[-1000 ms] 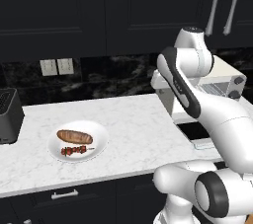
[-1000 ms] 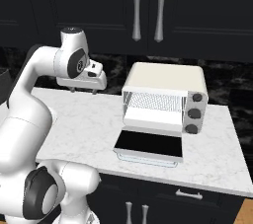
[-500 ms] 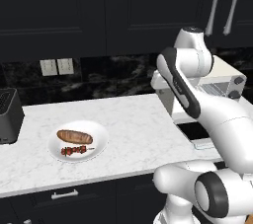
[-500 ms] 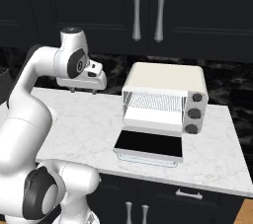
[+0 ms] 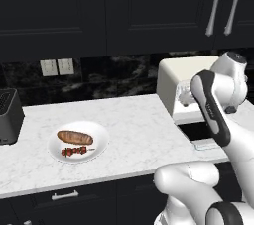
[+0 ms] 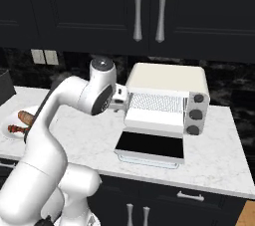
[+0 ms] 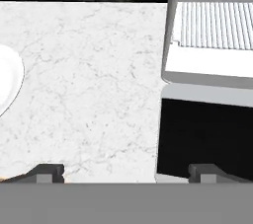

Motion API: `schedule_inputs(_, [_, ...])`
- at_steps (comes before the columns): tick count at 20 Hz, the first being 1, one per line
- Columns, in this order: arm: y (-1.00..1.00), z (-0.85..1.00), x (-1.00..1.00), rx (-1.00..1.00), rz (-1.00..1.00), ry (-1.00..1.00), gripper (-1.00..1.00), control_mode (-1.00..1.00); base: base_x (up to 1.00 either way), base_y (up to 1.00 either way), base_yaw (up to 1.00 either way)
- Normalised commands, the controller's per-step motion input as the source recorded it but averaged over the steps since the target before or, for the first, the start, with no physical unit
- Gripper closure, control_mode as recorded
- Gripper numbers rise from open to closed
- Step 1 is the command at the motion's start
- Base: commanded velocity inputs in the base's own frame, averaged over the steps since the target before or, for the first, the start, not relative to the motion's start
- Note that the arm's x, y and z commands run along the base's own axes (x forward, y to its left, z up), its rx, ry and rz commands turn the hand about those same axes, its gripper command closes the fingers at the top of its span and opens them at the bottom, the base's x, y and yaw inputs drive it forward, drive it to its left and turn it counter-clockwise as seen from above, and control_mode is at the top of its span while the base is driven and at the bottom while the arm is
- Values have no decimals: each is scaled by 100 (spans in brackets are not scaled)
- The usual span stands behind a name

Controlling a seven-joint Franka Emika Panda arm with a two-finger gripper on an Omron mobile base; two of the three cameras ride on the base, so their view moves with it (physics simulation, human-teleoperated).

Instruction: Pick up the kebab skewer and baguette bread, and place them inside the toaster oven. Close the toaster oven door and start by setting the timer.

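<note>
Gripper (image 7: 126,171) spread (nothing held) above counter (image 7: 94,94); toaster oven door (image 6: 150,146) down.

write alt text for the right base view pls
A white robot arm reaches over a marble counter, its open hand just left of a cream toaster oven whose dark glass door lies folded down. A white plate with the baguette bread sits at far left.

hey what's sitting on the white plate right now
On the white plate lie the baguette bread and, just in front of it, the kebab skewer. In the right base view the robot's arm covers only the right part of the plate, so both the bread and the skewer show there.
</note>
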Motion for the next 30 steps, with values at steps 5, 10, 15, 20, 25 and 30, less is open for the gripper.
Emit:
schedule_inputs(5, [-86,-47,6,1,15,-47,-100,-100,0,0,0])
schedule_inputs(10, [-48,-26,40,0,13,-48,-100,-100,0,0,0])
schedule_inputs(15, [-26,-5,54,0,3,-29,-100,-100,0,0,0])
schedule_inputs(20, [-47,0,40,0,0,-9,-100,-100,0,0,0])
schedule_inputs(25, [-43,8,37,4,0,0,-100,-100,0,0,0])
schedule_inputs(30, [-16,6,10,5,0,0,-100,-100,0,0,0])
